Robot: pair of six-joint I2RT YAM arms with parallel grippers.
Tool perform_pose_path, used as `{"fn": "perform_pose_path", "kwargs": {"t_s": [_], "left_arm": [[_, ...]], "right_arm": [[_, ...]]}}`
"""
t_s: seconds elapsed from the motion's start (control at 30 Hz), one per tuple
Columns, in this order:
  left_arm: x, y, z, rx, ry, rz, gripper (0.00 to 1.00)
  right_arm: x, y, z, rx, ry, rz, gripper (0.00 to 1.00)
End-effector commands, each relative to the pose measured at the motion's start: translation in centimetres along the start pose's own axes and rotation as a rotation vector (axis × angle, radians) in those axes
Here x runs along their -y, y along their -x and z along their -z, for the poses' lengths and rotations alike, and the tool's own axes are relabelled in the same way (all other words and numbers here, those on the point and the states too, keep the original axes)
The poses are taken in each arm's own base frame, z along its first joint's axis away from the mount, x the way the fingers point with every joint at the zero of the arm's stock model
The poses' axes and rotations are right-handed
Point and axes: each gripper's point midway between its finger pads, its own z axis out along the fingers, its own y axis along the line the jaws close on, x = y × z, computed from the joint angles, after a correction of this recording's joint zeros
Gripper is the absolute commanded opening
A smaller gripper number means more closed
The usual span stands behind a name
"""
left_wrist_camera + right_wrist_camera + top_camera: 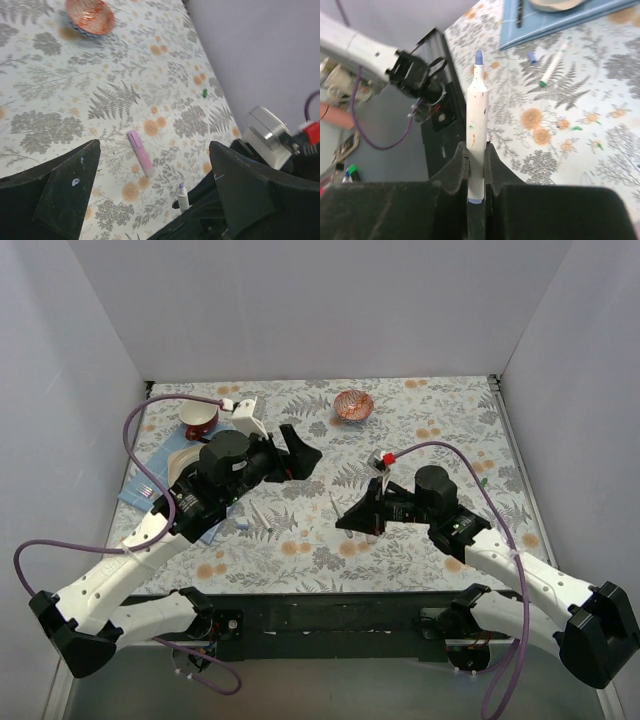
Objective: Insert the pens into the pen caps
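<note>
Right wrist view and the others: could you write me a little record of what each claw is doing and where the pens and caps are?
right gripper: shut on the blue-tipped pen, tip pointing away from the jaws
left gripper: open, holding nothing
green-tipped pen: lying on the table near the blue tray, uncapped
purple-blue cap: lying loose beside the green-tipped pen, not touching it
pink marker: lying flat on the table
green cap: lying alone near the right wall
</note>
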Motion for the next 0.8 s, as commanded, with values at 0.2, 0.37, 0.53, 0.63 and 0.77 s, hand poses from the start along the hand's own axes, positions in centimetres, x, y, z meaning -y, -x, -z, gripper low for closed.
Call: {"fn": "perform_pose_path", "kwargs": {"t_s": [0.2,0.37,0.53,0.63,0.77], "left_arm": [[-16.3,-0.9,2.0,0.107,0.655,0.412,0.84],[-23.3,-6.1,5.7,0.147,1.041,0.780,0.69],[-25.1,-10.7,6.3,0.082,1.250,0.987,0.60],[-25.3,-11.8,6.2,0.084,1.312,1.083,0.51],[-25.2,-12.3,5.9,0.108,1.334,1.175,0.49]], "right_arm": [[2.9,4.7,2.9,0.254,-0.244,-0.014,0.01],[3.6,4.0,3.0,0.258,-0.265,-0.045,0.01],[3.6,4.1,3.1,0.267,-0.270,-0.052,0.01],[3.6,4.4,3.3,0.278,-0.282,-0.046,0.01],[3.7,4.6,3.6,0.289,-0.301,-0.040,0.01]]}}
